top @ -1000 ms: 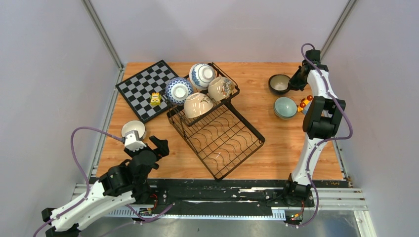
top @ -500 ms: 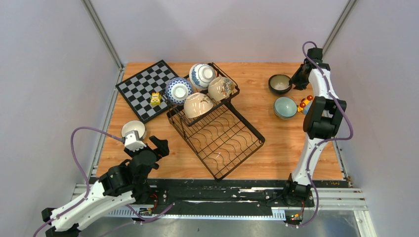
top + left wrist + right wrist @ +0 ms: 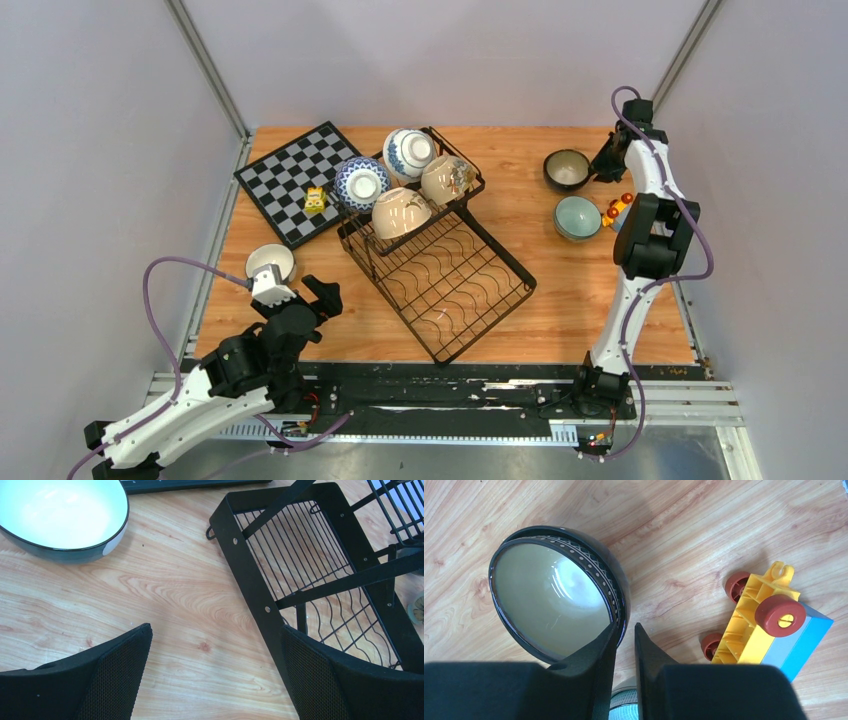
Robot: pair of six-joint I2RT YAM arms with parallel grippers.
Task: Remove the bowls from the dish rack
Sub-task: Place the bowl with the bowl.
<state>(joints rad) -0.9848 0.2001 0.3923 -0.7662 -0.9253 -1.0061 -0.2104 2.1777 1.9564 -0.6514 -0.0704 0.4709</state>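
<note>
**Colleague:** Right wrist view: how was the right hand [image 3: 625, 628]?

**Me:** Fingers barely apart at the rim of the dark bowl [image 3: 549, 597], which was down on the table [image 3: 704, 540]. I couldn't tell if they pinched it. A careless lift could have tipped it.

**Colleague:** Around it?

**Me:** Toy car [image 3: 769, 622] just beside, teal bowl [image 3: 577, 217] near. Left hand [image 3: 216, 630] spread wide. Four bowls [image 3: 400, 212] sat in the dish rack [image 3: 450, 290].
</note>
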